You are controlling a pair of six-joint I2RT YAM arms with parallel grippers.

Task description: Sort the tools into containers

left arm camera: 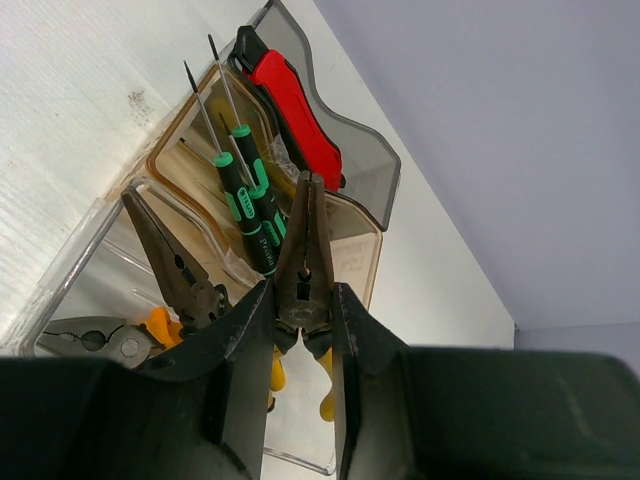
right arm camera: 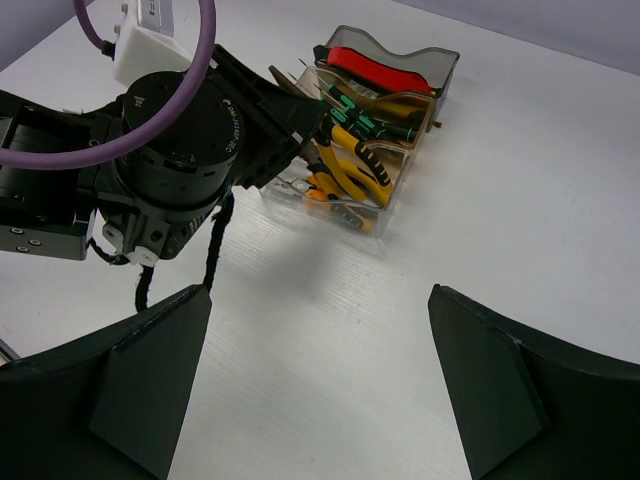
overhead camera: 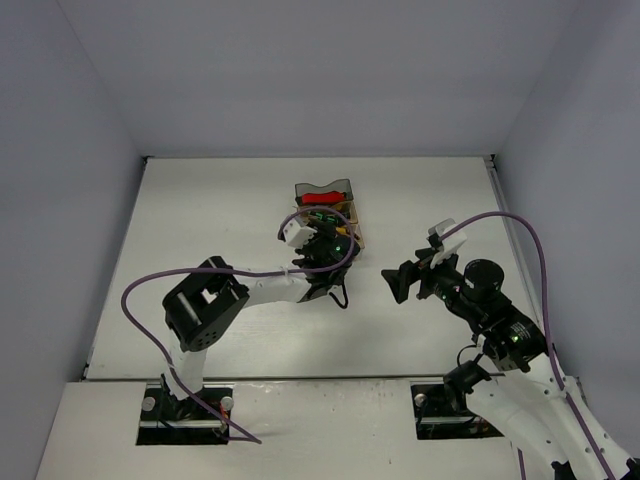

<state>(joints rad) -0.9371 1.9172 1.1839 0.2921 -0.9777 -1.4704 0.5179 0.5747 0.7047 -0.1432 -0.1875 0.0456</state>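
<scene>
Up close we've got the left gripper (left arm camera: pixel 300 300) pinched tight on the yellow-handled pliers (left arm camera: pixel 305 235), nose up, handles dipping toward the clear bin (left arm camera: pixel 290 460). We reckon that's so they drop in beside the other pliers (left arm camera: pixel 175 270) already there. Meanwhile the right gripper (right arm camera: pixel 320 290) hangs spread wide with nothing in it, over the tabletop (overhead camera: pixel 200 220) just right of the bins, which sit mid-table toward the far edge. Next, the amber bin (left arm camera: pixel 355 250) has the screwdrivers (left arm camera: pixel 240 190), and the grey bin (left arm camera: pixel 360 165) has the red cutter (left arm camera: pixel 290 100).
</scene>
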